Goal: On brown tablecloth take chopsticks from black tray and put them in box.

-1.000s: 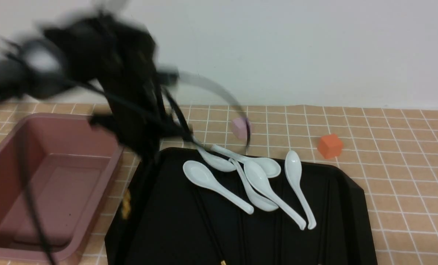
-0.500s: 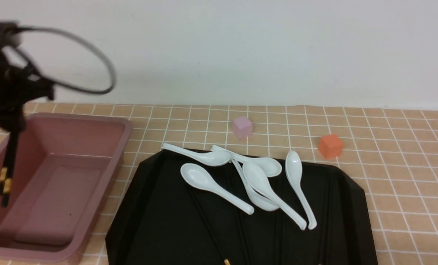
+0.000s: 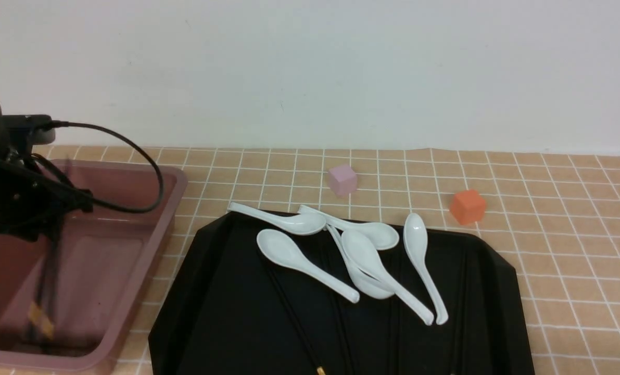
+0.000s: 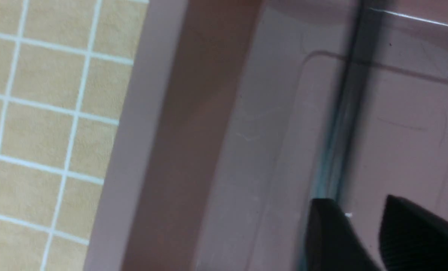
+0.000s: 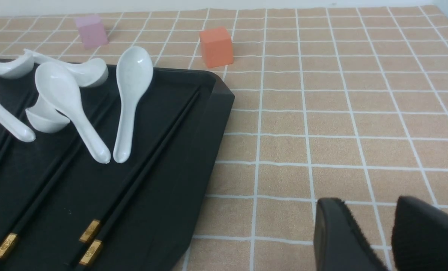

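Note:
The pink box [image 3: 177, 182] stands at the left on the brown tablecloth [image 3: 575, 250]. My left gripper [image 3: 41, 234] hangs over it, jaws apart with bare box floor between them [image 4: 359, 210]. A pair of chopsticks [image 3: 44, 291] shows blurred below it inside the box, gold caps low; in the left wrist view they are a dark streak [image 4: 346, 94]. Several more chopsticks [image 3: 294, 317] lie on the black tray [image 3: 221, 312], also seen in the right wrist view [image 5: 145, 165]. My right gripper [image 5: 366, 214] is open and empty above the cloth, beside the tray [image 5: 193, 150].
Several white spoons [image 3: 299, 263] lie across the far half of the tray. A small pink cube [image 3: 342, 179] and an orange cube [image 3: 467, 206] sit on the cloth behind it. A black cable loops from my left arm over the box's far rim.
My left arm swung left from the tray to over the box with the chopsticks. The chopsticks now sit lower and blurred inside the box. One spoon at the tray's far edge shifted.

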`<state>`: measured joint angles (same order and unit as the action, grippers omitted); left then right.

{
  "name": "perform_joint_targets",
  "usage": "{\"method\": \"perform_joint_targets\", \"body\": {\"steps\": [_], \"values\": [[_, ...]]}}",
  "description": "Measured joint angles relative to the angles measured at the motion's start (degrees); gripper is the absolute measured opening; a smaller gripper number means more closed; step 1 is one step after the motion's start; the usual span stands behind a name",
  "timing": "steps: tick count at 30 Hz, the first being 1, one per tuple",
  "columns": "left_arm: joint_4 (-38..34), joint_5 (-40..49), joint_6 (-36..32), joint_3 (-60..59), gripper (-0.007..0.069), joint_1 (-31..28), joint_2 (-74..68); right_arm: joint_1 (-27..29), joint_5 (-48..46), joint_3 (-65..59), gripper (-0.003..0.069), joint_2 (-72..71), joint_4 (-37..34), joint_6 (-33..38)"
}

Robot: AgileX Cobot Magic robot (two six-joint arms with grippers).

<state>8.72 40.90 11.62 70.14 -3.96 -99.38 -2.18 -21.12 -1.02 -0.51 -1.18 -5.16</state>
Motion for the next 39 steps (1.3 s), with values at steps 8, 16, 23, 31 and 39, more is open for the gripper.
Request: {"method": "perform_joint_targets", "body": {"steps": [8,16,23,31,39], "values": [[-0.4,9.9,3.3,2.8,0.0305,0.0,2.7,0.0,0.0,0.0,0.024,0.0,0.0,0.0],[-6.5,19.0,0.5,0.7,-0.0013,0.0,19.1,0.0,0.0,0.0,0.024,0.0,0.0,0.0],[-26.3,13.3,-10.5,-17.0,-0.0013,0.0,41.5,0.0,0.0,0.0,0.024,0.0,0.0,0.0],[-46.9,-4.8,-24.8,-42.6,-0.0013,0.0,68.6,0.0,0.0,0.0,0.024,0.0,0.0,0.0],[-60.1,-19.2,-26.8,-56.2,-0.0013,0.0,86.5,0.0,0.0,0.0,0.024,0.0,0.0,0.0]]}}
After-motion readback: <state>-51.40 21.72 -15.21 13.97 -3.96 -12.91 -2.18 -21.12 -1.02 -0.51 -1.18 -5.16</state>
